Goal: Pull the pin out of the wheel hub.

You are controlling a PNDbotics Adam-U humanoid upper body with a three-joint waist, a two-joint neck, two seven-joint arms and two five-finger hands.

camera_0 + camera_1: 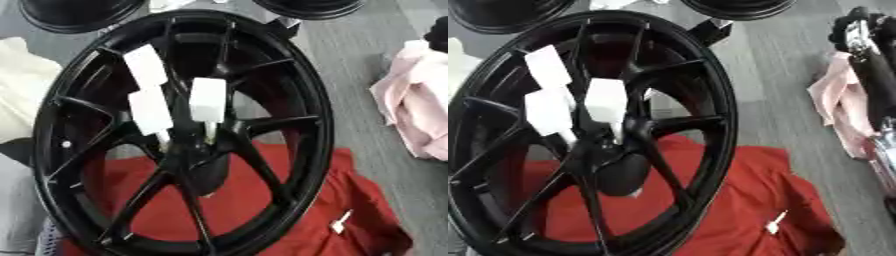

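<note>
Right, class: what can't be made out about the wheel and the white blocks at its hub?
White blocks at the hub: both views, blur hides which is the pin.
Wheel: lower rim cut off by the bottom edge, both views.
Right hand: right eye view, a dark blur atop the arm at the right edge.
White scrap on the red cloth: too small.

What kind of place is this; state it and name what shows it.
Probably a workshop or wheel-assembly area: a black wheel hub stands on a grey floor, more black rims lie behind, and red cloth lies underneath.
</note>
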